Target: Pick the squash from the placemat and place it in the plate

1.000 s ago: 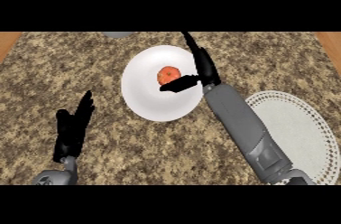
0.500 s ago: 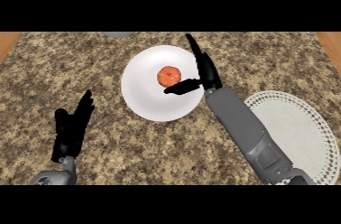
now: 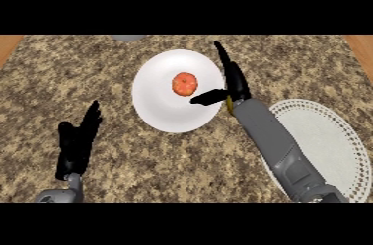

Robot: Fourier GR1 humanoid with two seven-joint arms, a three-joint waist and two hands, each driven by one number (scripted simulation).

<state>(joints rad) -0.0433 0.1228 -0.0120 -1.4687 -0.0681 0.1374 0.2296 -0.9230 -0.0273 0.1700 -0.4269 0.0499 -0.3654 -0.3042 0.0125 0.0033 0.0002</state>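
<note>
The squash [image 3: 185, 84] is orange-red. The plate [image 3: 157, 103] is plain white. The mat [image 3: 331, 140] is white with a lacy edge of little holes. The counter [image 3: 182, 160] is speckled brown and tan. Both hands, left [image 3: 79, 142] and right [image 3: 232, 81], are black, on grey arms.

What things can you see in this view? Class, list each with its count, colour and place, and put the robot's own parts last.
squash: one, orange-red, lying on the plate
plate: one, white, centre of the counter
placemat: one, white, lacy edge, at right
counter: one, speckled brown
grey object: one, at the top edge, too cut off to name
left hand: one, black, resting open at lower left
right hand: one, black, fingers straight, at the plate's right rim, off the squash
</note>
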